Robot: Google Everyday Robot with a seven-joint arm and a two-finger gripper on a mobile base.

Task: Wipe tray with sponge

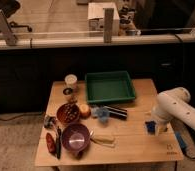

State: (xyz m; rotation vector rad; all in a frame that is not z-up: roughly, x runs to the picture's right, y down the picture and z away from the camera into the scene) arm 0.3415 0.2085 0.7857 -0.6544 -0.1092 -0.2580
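Observation:
The green tray (pixel 110 86) stands at the back middle of the wooden table (pixel 131 145), and I see nothing inside it. A small dark-blue sponge (pixel 150 126) is near the table's right edge, well in front of and to the right of the tray. My white arm reaches in from the right. Its gripper (pixel 156 128) points down right at the sponge, partly covering it. I cannot tell whether the sponge rests on the table or is lifted.
A roundish blue item on a black bar (pixel 109 113) lies mid-table. A purple bowl (pixel 75 137), a brown bowl (pixel 67 113), an orange (pixel 84 110), a white cup (pixel 71 80), a yellow item (pixel 104 140) and red and black utensils (pixel 54 142) crowd the left.

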